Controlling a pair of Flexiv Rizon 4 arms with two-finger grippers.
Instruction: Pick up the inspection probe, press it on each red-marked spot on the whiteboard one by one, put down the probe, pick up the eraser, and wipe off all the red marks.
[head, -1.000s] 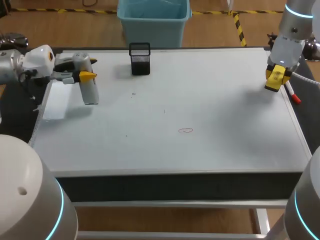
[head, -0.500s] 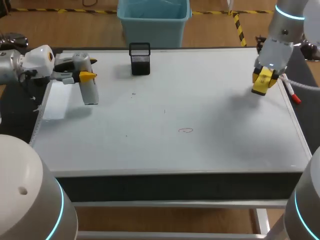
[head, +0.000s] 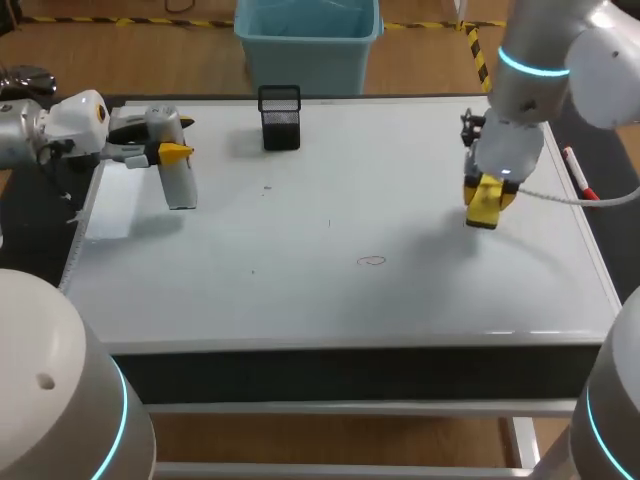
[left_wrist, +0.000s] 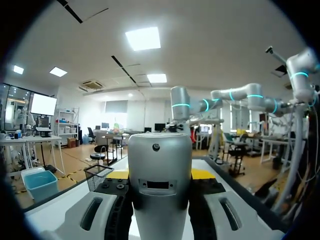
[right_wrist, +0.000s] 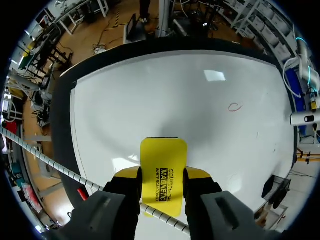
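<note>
My right gripper (head: 489, 202) is clamped on the yellow eraser (right_wrist: 163, 155), over the whiteboard (head: 330, 300), right of the red mark (head: 372, 261) and well apart from it. My left gripper (head: 168, 152) pinches the probe (head: 179, 185) from both sides over the board's left side, near the back. A pen (head: 578, 172) lies along the right edge.

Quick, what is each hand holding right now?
Left hand: closed on the inspection probe.
Right hand: closed on the yellow eraser.
</note>
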